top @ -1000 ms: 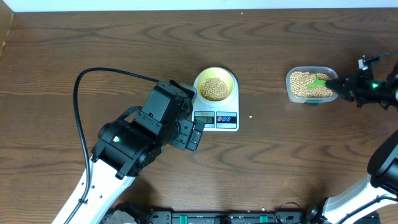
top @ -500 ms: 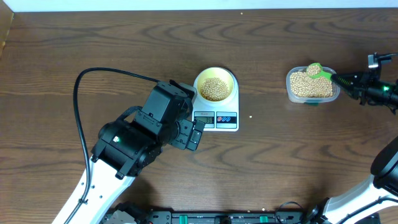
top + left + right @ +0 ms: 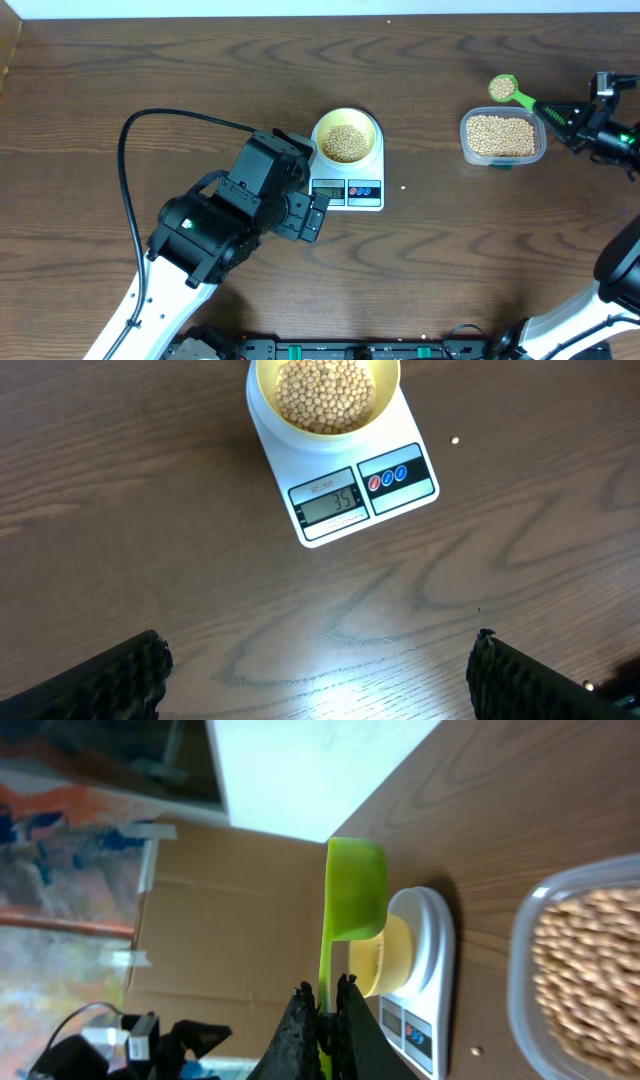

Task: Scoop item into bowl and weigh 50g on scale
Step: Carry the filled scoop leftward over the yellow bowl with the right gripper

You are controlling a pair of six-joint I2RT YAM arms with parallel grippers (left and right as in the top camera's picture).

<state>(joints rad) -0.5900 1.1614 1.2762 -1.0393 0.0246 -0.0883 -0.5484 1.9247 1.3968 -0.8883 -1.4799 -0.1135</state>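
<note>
The right gripper (image 3: 556, 110), pinched on the green scoop's handle, has lifted the scoop (image 3: 503, 88) from the clear tub (image 3: 463, 135) to just beyond its far-left corner. It is loaded, so another portion looks bound for the centre. There the scale (image 3: 347, 193) carries the bowl (image 3: 317, 128) of beans (image 3: 346, 142). The left gripper (image 3: 320, 680) hangs spread and empty near the scale. The display seems to read thirty-five, and the right wrist view hides the scoop's load.

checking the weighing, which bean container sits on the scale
The pale yellow bowl, atop the white scale; the clear tub sits on the table.
</note>
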